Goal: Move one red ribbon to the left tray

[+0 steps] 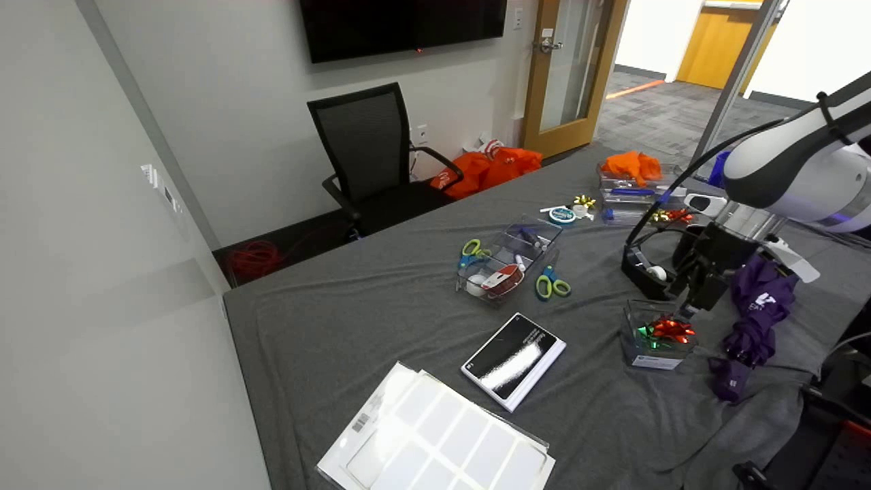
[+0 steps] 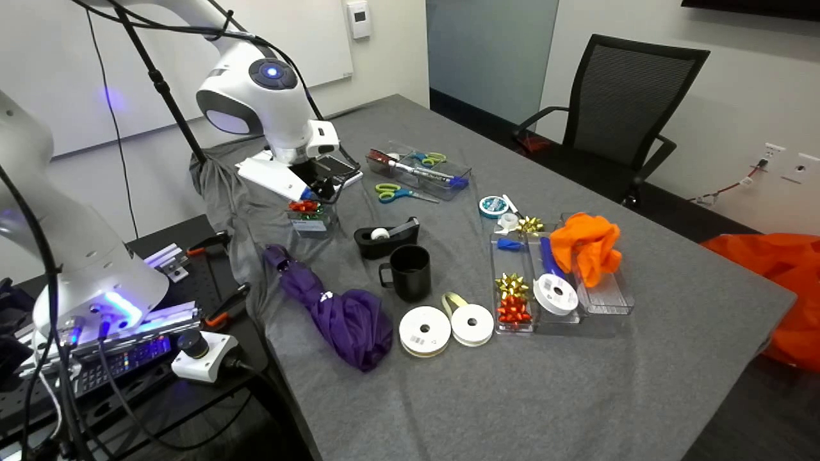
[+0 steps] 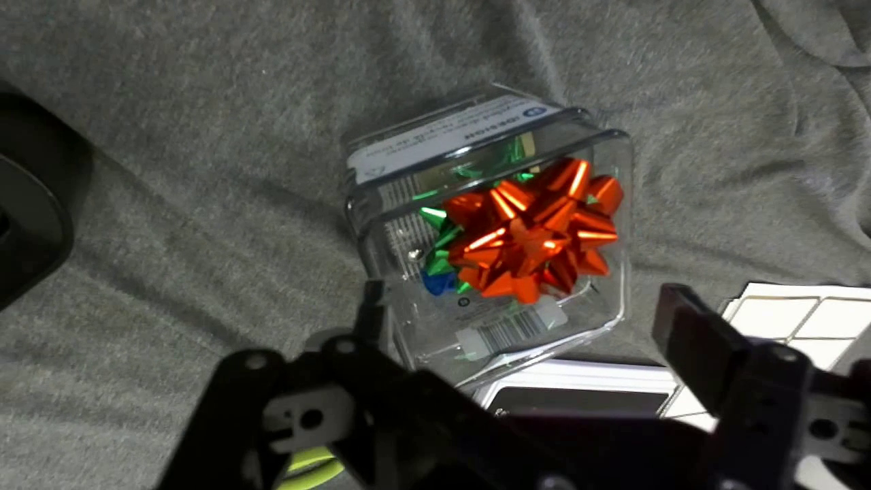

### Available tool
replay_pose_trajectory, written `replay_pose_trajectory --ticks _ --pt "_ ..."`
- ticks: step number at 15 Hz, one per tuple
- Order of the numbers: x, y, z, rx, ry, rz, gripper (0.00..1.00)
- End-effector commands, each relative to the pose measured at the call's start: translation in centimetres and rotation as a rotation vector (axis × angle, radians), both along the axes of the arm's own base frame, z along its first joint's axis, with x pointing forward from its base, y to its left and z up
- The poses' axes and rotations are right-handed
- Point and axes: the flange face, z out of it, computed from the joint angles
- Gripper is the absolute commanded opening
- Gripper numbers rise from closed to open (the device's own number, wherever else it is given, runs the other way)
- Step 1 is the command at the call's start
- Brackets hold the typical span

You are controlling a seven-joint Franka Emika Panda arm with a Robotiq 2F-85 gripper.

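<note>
Two fingers (image 3: pixel 701 340) stand well apart on the claw (image 3: pixel 522 299), gripping nothing, over the left tray (image 3: pixel 435 323), presumably spread to release or straddle the red ribbon (image 3: pixel 534 238). The ribbon lies inside that tray, overlapping a green bow (image 3: pixel 441 261); the walls should keep both from straying across the surface (image 3: pixel 238 102). I judge the placement compliant. The wrist view resolves the gap between fingers and ribbon, which neither exterior view settles. Both exterior views show a second red bow (image 2: pixel 514 310), in the transparent organiser (image 2: pixel 512 262), absent from the wrist view.
</note>
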Motion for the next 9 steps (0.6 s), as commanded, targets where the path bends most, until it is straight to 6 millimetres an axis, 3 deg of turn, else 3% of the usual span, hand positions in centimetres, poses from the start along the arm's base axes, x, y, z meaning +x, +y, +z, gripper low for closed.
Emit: replay_pose_trajectory --ticks 1,5,9 --pt "-0.5 -0.5 0.6 0.012 -0.03 -0.005 1.0" --pt "-0.7 -1.5 2.0 -0.014 -0.062 -0.005 1.0" --pt "0.5 -4.5 4.2 -0.079 -0.1 -0.059 1.0"
